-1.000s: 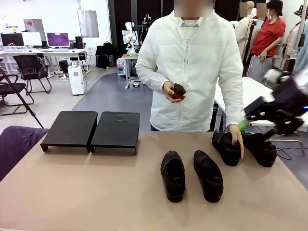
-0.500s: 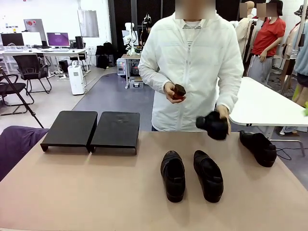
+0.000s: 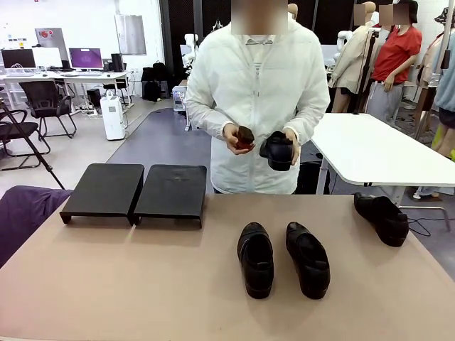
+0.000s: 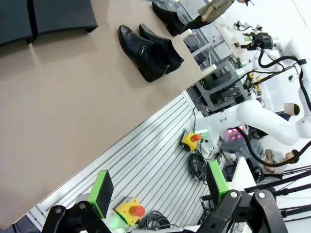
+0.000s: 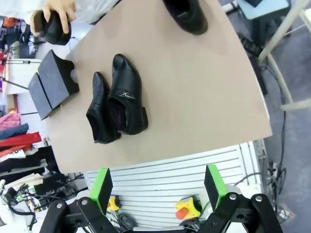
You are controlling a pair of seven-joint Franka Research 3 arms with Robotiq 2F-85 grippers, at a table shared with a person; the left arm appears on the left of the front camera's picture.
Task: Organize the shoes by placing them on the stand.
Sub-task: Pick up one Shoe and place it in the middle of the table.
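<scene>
Two black shoes (image 3: 256, 258) (image 3: 308, 258) lie side by side at the table's middle. A third shoe (image 3: 382, 217) rests near the right edge. The person across the table holds a fourth shoe (image 3: 279, 150) at chest height in one hand and a small brown object (image 3: 244, 137) in the other. The stand (image 3: 135, 190), two black panels, sits bare at the far left. My left gripper (image 4: 160, 189) is open and high above the table's near edge, the shoe pair (image 4: 146, 46) far ahead of it. My right gripper (image 5: 158, 187) is open, also off the table, well behind the pair (image 5: 119, 104), at the table's near edge.
A white table (image 3: 384, 153) stands behind at the right. A purple cloth (image 3: 21, 209) lies beyond the table's left edge. Slatted base plates with yellow emergency-stop boxes (image 4: 131, 211) (image 5: 187, 208) lie under both grippers.
The person lifted one shoe from the right side of the table up to chest height and shifted left. My right gripper, earlier beside those shoes, has drawn back out of the front view.
</scene>
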